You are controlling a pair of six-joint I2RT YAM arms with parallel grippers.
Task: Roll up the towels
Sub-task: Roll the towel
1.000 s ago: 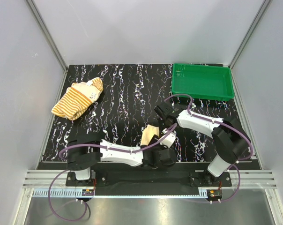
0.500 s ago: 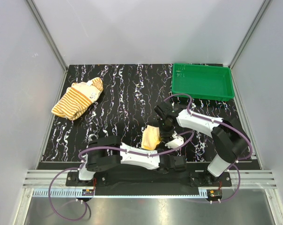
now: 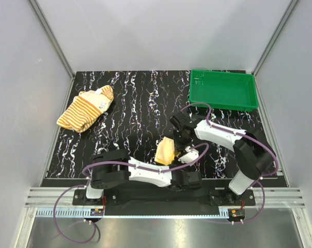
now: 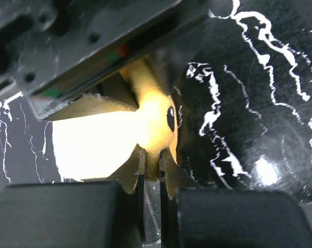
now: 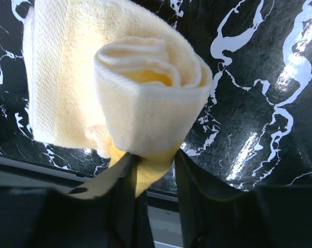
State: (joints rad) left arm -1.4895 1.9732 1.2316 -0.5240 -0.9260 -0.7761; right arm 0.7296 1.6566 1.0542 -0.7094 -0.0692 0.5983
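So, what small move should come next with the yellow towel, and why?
Probably open the right jaws fully and draw them back. The yellow towel is rolled only in part, a flat stretch lies beside the roll, and the left jaws are shut on its edge, so the left seems able to hold it while the right regrips.

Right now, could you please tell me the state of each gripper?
Left gripper: jaws closed on the yellow towel.
Right gripper: jaws around a fold of it; grip cannot be told.
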